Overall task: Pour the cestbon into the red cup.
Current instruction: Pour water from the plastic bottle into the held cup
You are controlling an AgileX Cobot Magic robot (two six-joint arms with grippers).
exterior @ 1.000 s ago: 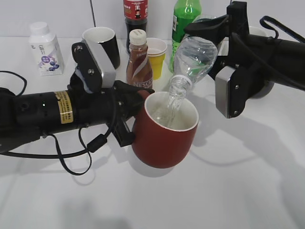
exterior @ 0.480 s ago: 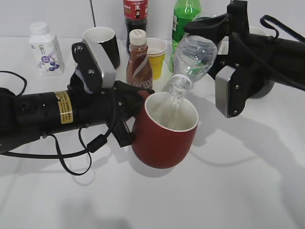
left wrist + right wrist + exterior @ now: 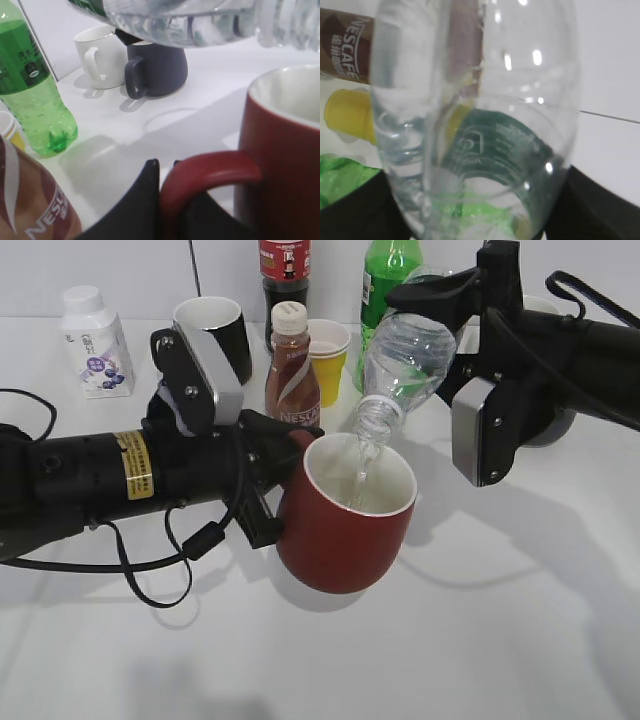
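White plastic bottle w/ a purple label (image 3: 94, 342) stood at the far left of the table (image 3: 480, 640), well apart from the rest. Next to the right, a black mug (image 3: 215, 337) w/ white inside stood at the back, behind the left arm. The left gripper (image 3: 270, 480) was closed on the loop handle of the red cup (image 3: 345, 520); in the left wrist view the dark fingers (image 3: 142, 200) pinched that handle from both sides. The cup was held near the middle of the table, its mouth up, slightly tilted; I could not tell if its base touched the table.

Behind the cup stood a brown Nescafe bottle (image 3: 291, 365), and behind that a dark bottle w/ red label (image 3: 284, 270). Just beside the Nescafe bottle, a small yellow cup (image 3: 328, 360). A tall green bottle (image 3: 385, 285) stood at the back, right of it.

The cestbon (image 3: 400, 370) was tipped neck-down over the red cup, its open mouth just above the rim, and a thin stream of water ran into the cup. The right gripper (image 3: 455, 315) held it around the body; the right wrist view showed the clear body and green label (image 3: 500, 145) very close, black fingers at both lower corners.

In the left wrist view a white mug (image 3: 97, 57) and a dark grey mug (image 3: 155, 70) stood touching, at the far side.
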